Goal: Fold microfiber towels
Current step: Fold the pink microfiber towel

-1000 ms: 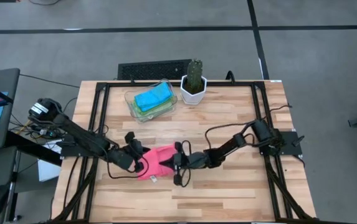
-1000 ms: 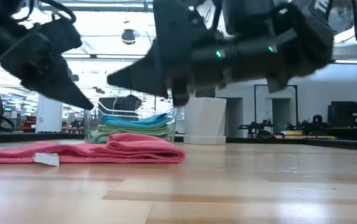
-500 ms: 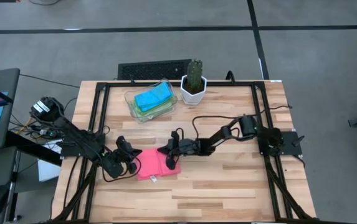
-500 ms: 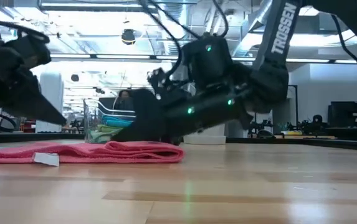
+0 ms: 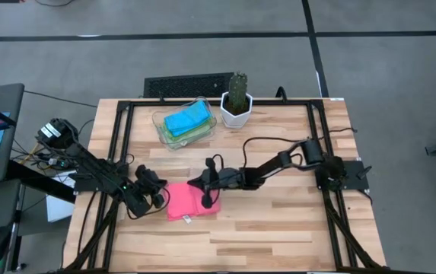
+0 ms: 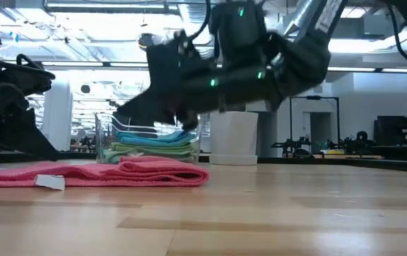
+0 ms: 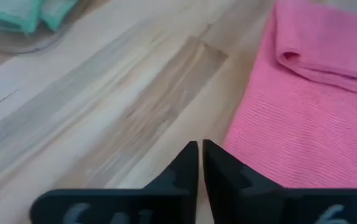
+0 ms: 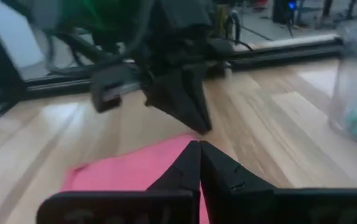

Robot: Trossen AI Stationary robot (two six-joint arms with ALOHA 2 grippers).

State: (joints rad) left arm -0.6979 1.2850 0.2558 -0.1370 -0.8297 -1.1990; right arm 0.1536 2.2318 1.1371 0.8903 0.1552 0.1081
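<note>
A hot pink microfiber towel [image 5: 191, 202] lies folded flat on the wooden table, with a thicker fold along its right side and a white tag [image 6: 50, 183] at its near edge. My left gripper [image 5: 159, 195] is shut and stands low over bare wood just left of the towel's left edge [image 7: 247, 143]. My right gripper [image 5: 197, 184] is shut and hovers above the towel's far right part [image 8: 134, 171], clear of it in the low view [image 6: 121, 117]. Neither holds anything.
A clear plastic tray [image 5: 185, 123] with stacked cyan and green towels stands at the far middle, also in the low view [image 6: 153, 142]. A white pot with a cactus [image 5: 236, 106] stands to its right. Bare wood lies to the right of and in front of the pink towel.
My left gripper has drawn back from the pink towel toward the table's left edge. My right gripper has gone from the towel's near right side toward the far edge and left, then risen above it. The towel's raised fold has settled flatter.
</note>
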